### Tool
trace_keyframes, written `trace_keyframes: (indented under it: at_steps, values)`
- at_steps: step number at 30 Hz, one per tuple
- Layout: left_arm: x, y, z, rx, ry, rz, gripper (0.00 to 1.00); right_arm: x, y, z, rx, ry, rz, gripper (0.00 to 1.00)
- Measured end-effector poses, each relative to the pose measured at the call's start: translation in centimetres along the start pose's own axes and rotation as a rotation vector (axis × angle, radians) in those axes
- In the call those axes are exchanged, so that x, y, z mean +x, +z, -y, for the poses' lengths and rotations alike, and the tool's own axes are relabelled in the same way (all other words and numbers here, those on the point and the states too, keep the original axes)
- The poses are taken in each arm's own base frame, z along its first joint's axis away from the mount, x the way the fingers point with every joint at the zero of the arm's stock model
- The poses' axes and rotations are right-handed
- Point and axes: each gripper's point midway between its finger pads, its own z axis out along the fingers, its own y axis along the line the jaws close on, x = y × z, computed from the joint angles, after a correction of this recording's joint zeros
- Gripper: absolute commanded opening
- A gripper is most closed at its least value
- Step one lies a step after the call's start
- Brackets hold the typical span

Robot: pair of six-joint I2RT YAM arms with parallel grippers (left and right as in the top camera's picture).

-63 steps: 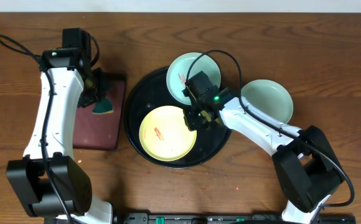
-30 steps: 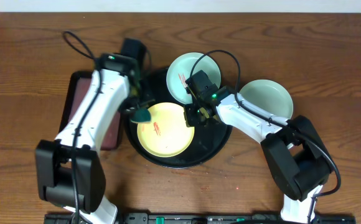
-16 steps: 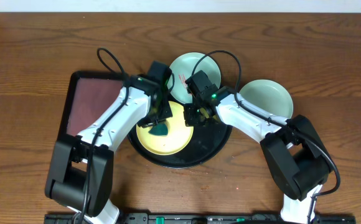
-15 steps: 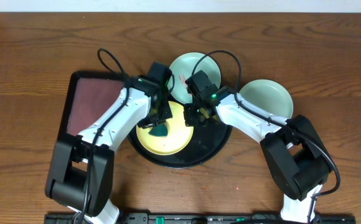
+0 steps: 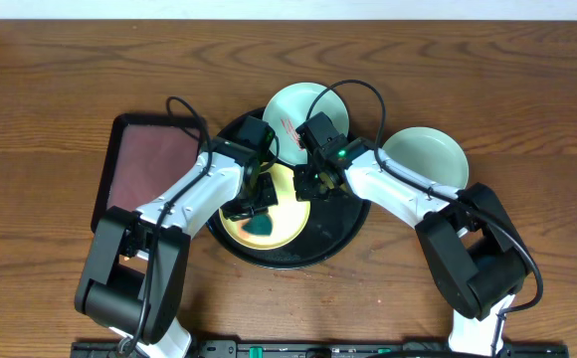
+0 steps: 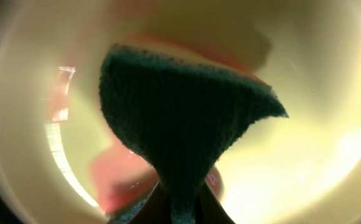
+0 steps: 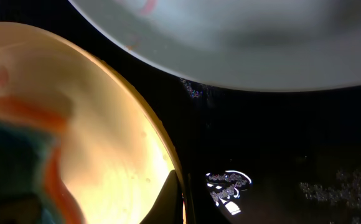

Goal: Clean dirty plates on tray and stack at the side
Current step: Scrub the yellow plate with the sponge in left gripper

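- Only the overhead view takes in the whole layout. The black tray (image 5: 340,227) sits mid-table (image 5: 50,80), with the yellow plate (image 5: 290,221) in its near-left part. The far aqua plate (image 5: 313,104) lies at the tray's far rim, and the right aqua plate (image 5: 430,159) stands on the wood just right of the tray.
- That view alone also shows the rectangular tray (image 5: 144,174), just left of the black one.
- The left wrist view alone shows the dark green sponge (image 6: 180,118) close up. It fans out over the yellow plate's bowl, with a reddish patch (image 6: 115,180) on the plate beside it.
- The right wrist view alone shows the yellow plate's right rim, with a strip of black tray between it and the far aqua plate.
- From overhead, both arms cover much of the yellow plate, and the right arm crosses part of the red smear (image 5: 290,126) on the far aqua plate.
- No view settles whether the sponge presses on the plate or hangs just above it.
- The left gripper (image 5: 259,211) is over the yellow plate, its jaws pinched tight on the sponge's narrow end. Only the fingertips show at the bottom edge of its own camera.
- The right gripper (image 5: 306,187) is at the yellow plate's right edge. One dark finger lies against the inner wall and the other is lost against the black tray. The jaws look closed on the rim.
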Motion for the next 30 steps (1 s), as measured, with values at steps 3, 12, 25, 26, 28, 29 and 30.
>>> trace_keyframes:
  at_steps: [3, 12, 25, 26, 28, 29, 30]
  values:
    - [0.4, 0.1, 0.9, 0.054, 0.056, -0.022, 0.07, 0.0, 0.0, 0.0, 0.0, 0.0, 0.0, 0.01]
    - [-1.1, 0.2, -0.2, 0.008, -0.031, 0.042, 0.07, 0.1, 0.0, 0.0, -0.001, 0.001, -0.003, 0.01]
    - [-1.6, -0.2, -2.8, -0.067, -0.128, 0.046, 0.07, 0.1, 0.0, -0.1, -0.005, 0.004, -0.006, 0.01]
    - [-1.4, -0.1, -2.4, -0.034, -0.086, 0.024, 0.08, 0.1, 0.0, -0.1, -0.005, 0.004, -0.006, 0.01]
    - [-0.8, -0.2, -1.4, 0.032, -0.012, -0.019, 0.07, 0.1, 0.1, -0.1, -0.004, 0.003, -0.004, 0.01]
    - [-0.4, -0.2, -0.9, 0.07, 0.029, -0.042, 0.07, 0.1, 0.1, -0.1, -0.004, 0.003, -0.003, 0.01]
    - [0.2, -0.3, 0.1, 0.124, 0.083, -0.072, 0.07, 0.1, 0.1, 0.0, -0.003, 0.003, -0.003, 0.01]
